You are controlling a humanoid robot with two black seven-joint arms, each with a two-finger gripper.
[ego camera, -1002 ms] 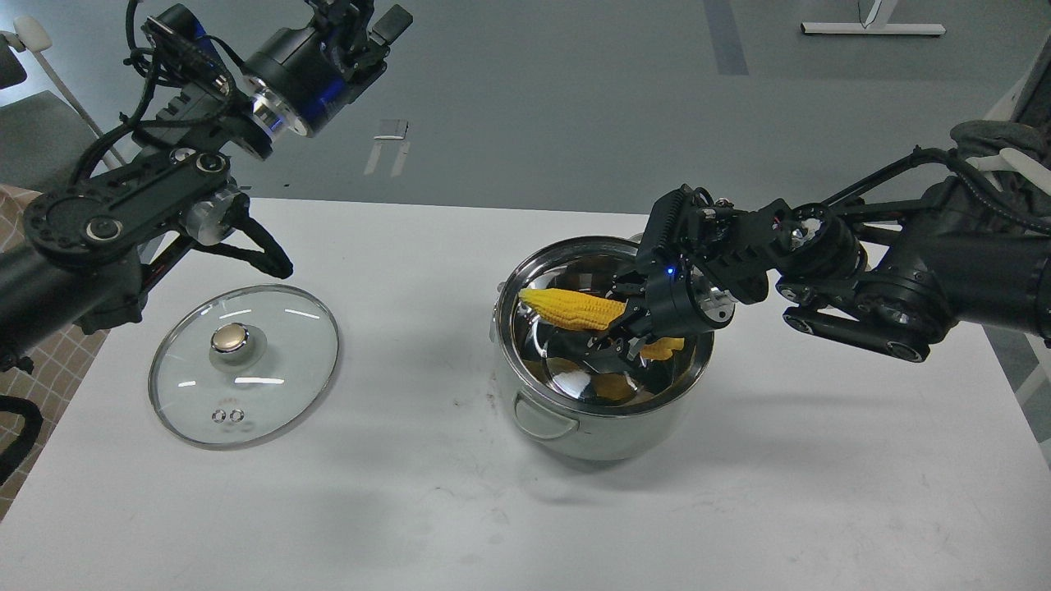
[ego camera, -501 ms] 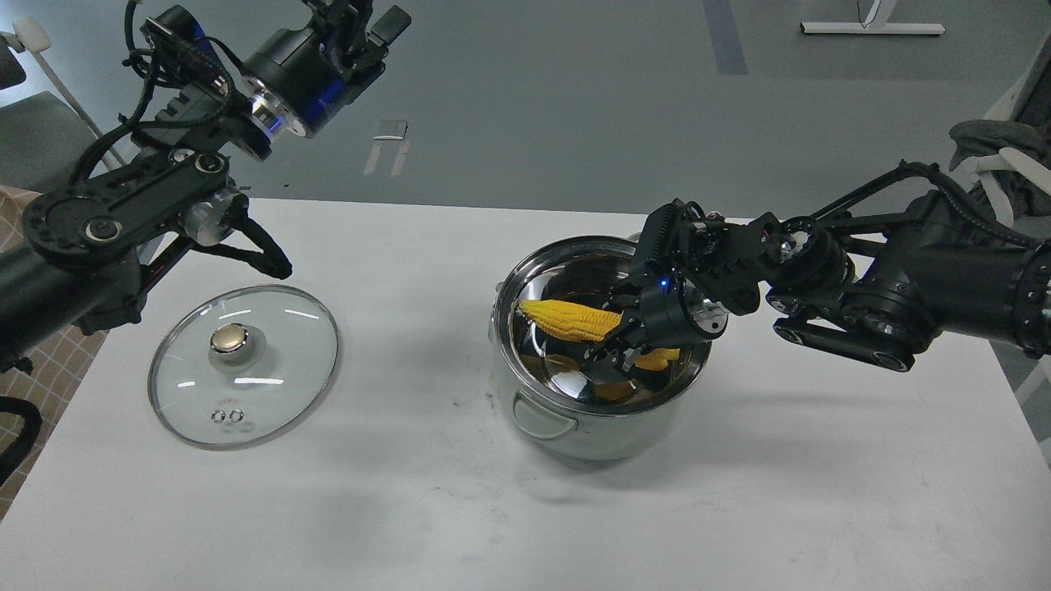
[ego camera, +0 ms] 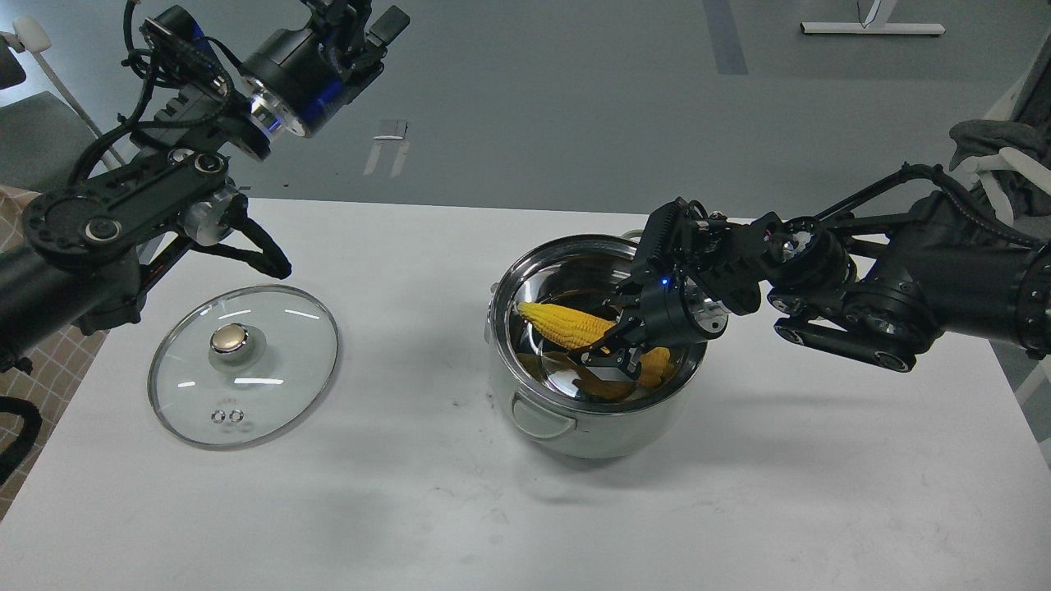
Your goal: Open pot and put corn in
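Note:
The pot [ego camera: 566, 427] stands open on the white table, right of centre, its mirror inside showing yellow reflections. The corn [ego camera: 566, 323] lies tilted inside the pot, its pointed end toward the left rim. My right gripper [ego camera: 617, 348] reaches down into the pot from the right and is opening at the corn's thick end. My left gripper [ego camera: 355, 20] is raised high at the upper left, far from the pot; its fingers are out of view.
The flat glass lid [ego camera: 244, 365] with a gold knob lies on the table [ego camera: 410, 509] at the left, under my left arm. A chair stands off the table's left edge. Grey floor lies beyond the table's far edge.
My right gripper has lowered the corn deeper into the pot and shifted slightly down. The left arm and the lid have not moved.

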